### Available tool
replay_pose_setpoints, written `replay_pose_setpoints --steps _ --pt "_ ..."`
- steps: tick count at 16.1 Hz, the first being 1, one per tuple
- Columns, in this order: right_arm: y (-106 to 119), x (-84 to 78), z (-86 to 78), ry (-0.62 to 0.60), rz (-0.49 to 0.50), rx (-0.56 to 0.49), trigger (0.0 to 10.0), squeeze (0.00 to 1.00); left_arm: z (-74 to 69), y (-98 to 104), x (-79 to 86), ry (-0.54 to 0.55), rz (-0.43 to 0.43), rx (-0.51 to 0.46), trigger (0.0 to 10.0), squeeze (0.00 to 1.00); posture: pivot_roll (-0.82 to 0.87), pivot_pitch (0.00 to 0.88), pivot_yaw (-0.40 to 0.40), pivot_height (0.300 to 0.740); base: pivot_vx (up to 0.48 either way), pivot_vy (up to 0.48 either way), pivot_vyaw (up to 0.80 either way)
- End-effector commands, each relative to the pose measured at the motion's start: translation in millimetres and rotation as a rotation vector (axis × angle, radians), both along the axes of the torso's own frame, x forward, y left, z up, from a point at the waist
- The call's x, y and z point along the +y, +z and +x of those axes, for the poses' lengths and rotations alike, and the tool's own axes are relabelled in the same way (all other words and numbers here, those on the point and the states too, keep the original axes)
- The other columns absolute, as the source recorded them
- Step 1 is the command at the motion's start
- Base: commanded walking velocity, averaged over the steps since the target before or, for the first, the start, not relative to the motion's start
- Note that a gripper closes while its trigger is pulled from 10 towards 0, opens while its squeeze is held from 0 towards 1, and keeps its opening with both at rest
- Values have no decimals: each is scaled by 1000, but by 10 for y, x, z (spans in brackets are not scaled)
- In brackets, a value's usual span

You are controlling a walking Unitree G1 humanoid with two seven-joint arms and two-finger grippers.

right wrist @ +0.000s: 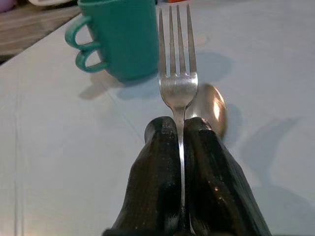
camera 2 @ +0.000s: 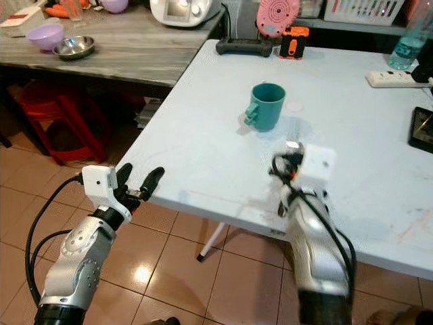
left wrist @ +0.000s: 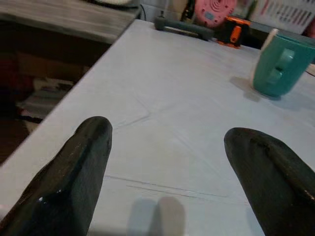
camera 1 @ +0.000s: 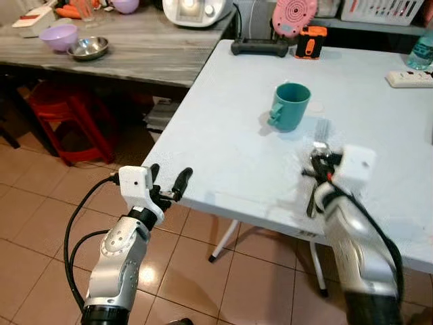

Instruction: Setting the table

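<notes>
On white table: teal mug; right end effector grips fork.

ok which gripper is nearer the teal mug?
Right. The right gripper, shut on a fork, is over the white table just short of the teal mug. The left gripper, open, hovers at the table's near-left edge, much farther away.
</notes>
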State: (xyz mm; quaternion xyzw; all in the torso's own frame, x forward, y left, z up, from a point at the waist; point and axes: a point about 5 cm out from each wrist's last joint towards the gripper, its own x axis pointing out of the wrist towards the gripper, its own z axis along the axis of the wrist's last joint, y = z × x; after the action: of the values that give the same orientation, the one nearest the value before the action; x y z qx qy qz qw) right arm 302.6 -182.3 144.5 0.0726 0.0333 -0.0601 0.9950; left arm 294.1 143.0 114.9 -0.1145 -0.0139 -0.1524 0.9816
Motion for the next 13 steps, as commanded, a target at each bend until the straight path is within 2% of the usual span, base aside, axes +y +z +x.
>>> replay_pose_setpoints --steps 1,3,5,13 --pt "81 -6 -39 -9 -11 -48 10000 0 16 11 35 23 -3 -8 10000 0 -67 37 50 740 0 0 0" --pt "73 -35 -92 -29 -21 -46 10000 0 39 26 37 34 -3 -23 10000 0 -67 27 53 740 0 0 0" --pt "65 -38 -108 -34 -12 -47 10000 0 56 30 48 38 -8 -28 10000 0 -64 17 55 740 0 334 -606" --pt "78 18 -71 -18 2 -63 10000 0 89 41 39 36 -2 -45 10000 0 -56 6 55 740 0 375 -800"
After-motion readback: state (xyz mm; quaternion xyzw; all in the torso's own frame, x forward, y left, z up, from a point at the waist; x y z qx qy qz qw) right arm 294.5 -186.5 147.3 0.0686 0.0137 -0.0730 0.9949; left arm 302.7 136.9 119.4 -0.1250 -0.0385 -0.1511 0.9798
